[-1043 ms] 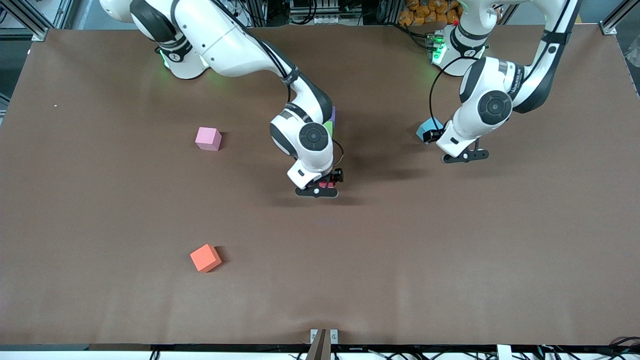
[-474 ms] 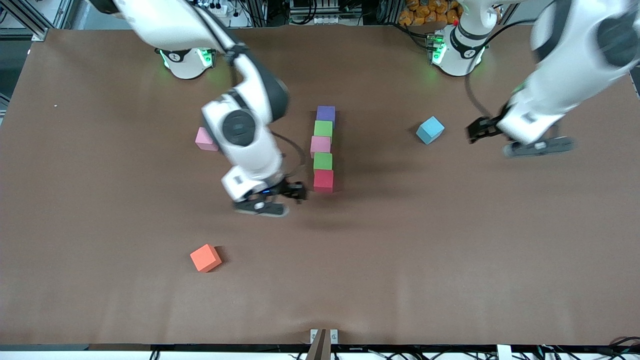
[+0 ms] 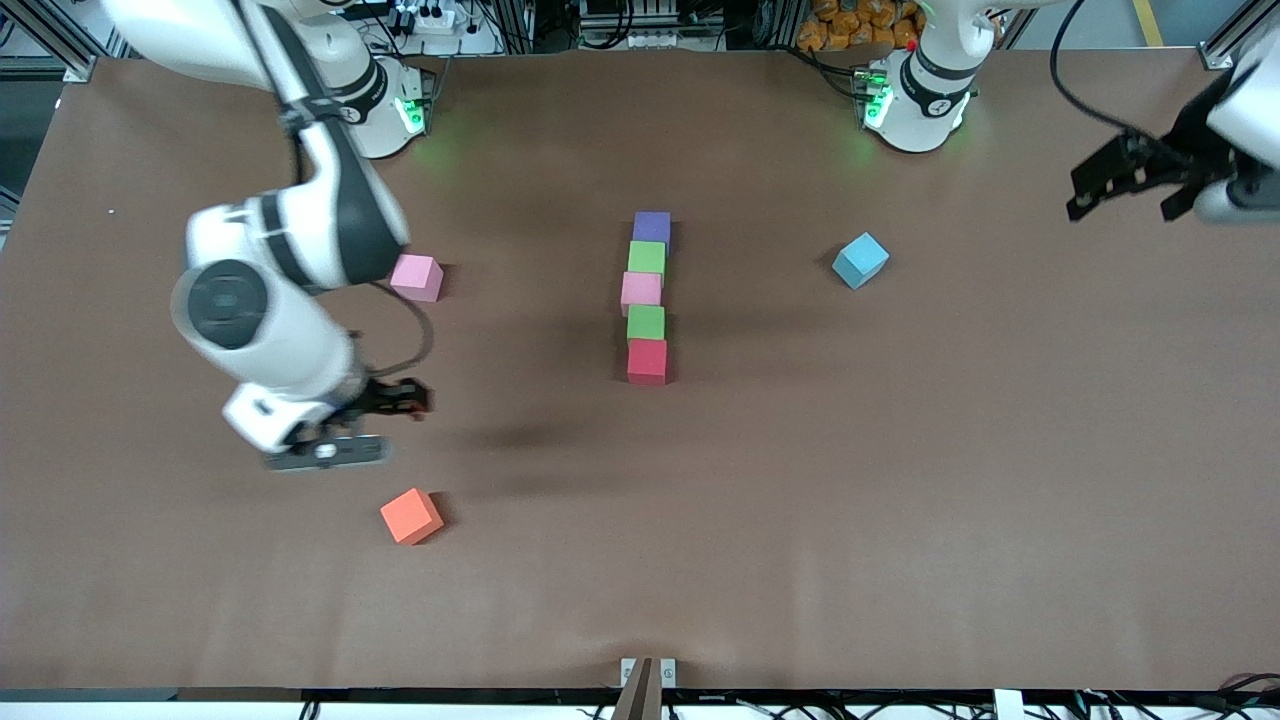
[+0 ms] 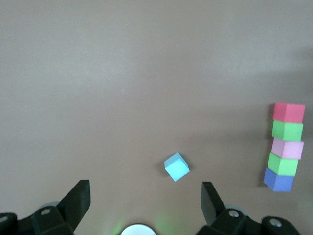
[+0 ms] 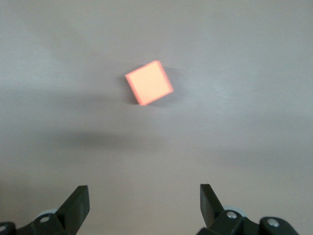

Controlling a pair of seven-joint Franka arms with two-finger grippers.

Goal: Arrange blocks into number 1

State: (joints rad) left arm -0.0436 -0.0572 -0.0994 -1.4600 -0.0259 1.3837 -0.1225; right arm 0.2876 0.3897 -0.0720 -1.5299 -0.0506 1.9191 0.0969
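Observation:
Five blocks form a straight column mid-table: purple point(image 3: 652, 226) nearest the robot bases, then green point(image 3: 646, 257), pink point(image 3: 640, 290), green point(image 3: 645, 322) and red point(image 3: 647, 361). A second pink block point(image 3: 417, 277) and an orange block point(image 3: 411, 516) lie loose toward the right arm's end. The light blue block point(image 3: 860, 260) lies toward the left arm's end. My right gripper point(image 3: 403, 398) hangs open and empty over bare table between the loose pink and orange blocks; its wrist view shows the orange block point(image 5: 149, 82). My left gripper point(image 3: 1122, 203) is open and empty, raised over the table's left-arm end; its wrist view shows the light blue block point(image 4: 176, 166) and the column point(image 4: 287, 148).
The brown table point(image 3: 900, 500) carries only the blocks. The arm bases point(image 3: 915, 90) stand along the edge farthest from the front camera. A small bracket point(image 3: 647, 672) sits at the table's nearest edge.
The right gripper let go of the red block at the column's near end and swung toward the right arm's end. The left arm drew away from the light blue block.

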